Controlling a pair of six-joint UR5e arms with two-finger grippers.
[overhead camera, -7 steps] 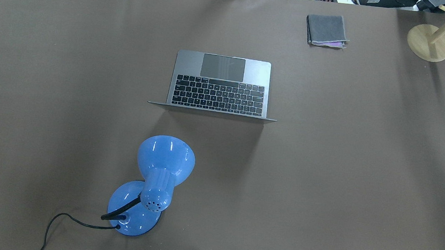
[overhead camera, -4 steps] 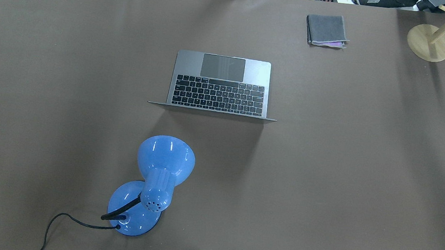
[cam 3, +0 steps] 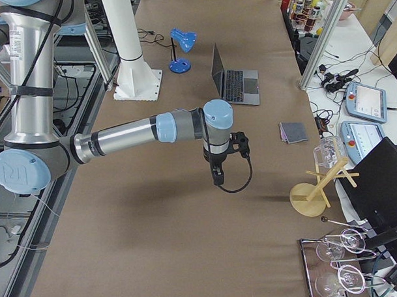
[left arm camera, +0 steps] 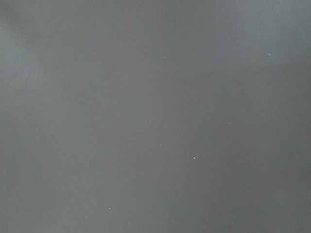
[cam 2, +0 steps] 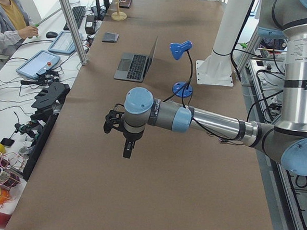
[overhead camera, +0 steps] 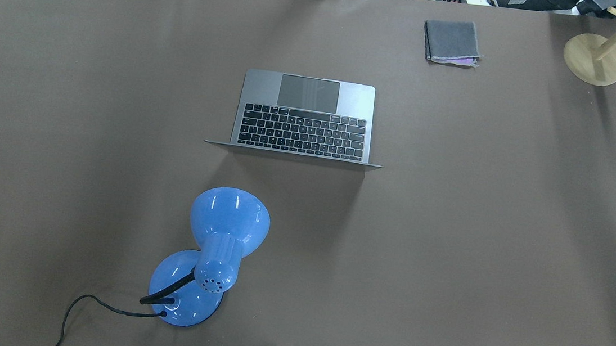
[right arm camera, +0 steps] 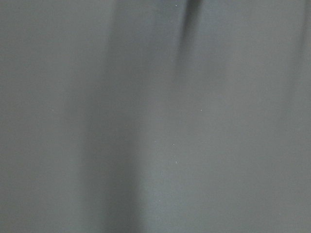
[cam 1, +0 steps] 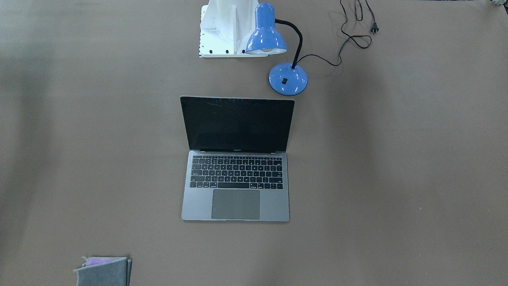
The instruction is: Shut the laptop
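The space-grey laptop [overhead camera: 305,113] stands open in the middle of the brown table, its lid about upright and its hinge side towards the robot. In the front-facing view its dark screen and base [cam 1: 236,198] show. It also shows far off in the left view [cam 2: 133,67] and the right view [cam 3: 234,85]. My left gripper [cam 2: 126,147] hangs over bare table well off the laptop's left side. My right gripper [cam 3: 217,177] hangs over bare table well off its right side. Both show only in the side views, so I cannot tell if they are open or shut. Both wrist views show only blurred table.
A blue desk lamp [overhead camera: 223,227] stands between the robot's base and the laptop's lid, its cord trailing left. A folded grey cloth [overhead camera: 452,41] lies at the far right. A wooden stand [overhead camera: 593,58] is at the far right corner. An operator sits beyond the table in the left view.
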